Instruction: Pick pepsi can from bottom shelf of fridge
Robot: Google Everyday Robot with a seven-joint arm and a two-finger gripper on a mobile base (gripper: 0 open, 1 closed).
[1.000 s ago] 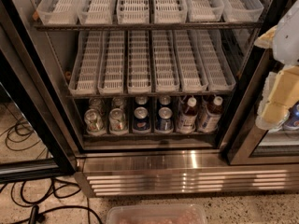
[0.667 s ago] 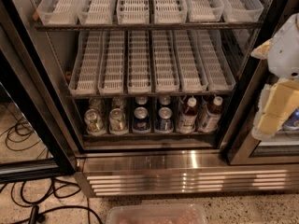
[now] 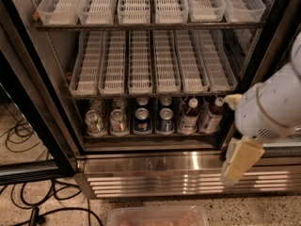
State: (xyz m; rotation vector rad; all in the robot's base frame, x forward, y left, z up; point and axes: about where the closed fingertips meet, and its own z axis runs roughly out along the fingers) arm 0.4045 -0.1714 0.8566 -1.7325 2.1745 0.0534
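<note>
**Steel and Glass: Blue Cans Low in the Cooler, Arm at the Right**

Steel-walled, black-framed display fridge [image 3: 55, 55], filling most of the view, interior plainly visible. Two upper levels lined with white slotted plastic trays [image 3: 153, 62], side by side. Below the opening, a ribbed stainless base panel [image 3: 155, 178]. On the speckled floor, black cables [image 3: 28, 204] at the left and a clear plastic tub [image 3: 157, 216] at the bottom edge.

At the right, outside the fridge and in front of its frame, the robot's white arm with its cream-coloured gripper [image 3: 241, 160] hanging level with the base panel. Touching nothing, and fully open.

Dark bottom shelf [image 3: 150, 138] with a low front lip, carrying drinks more than one row deep. Two white-capped bottles [image 3: 189, 117] at the right end, two green-and-silver cans [image 3: 94, 122] at the left. Between them, upright near the lip, the dark-blue, silver-topped pepsi can [image 3: 142, 120] — a second like it [image 3: 164, 120] just beside, more behind — well apart from the gripper.
</note>
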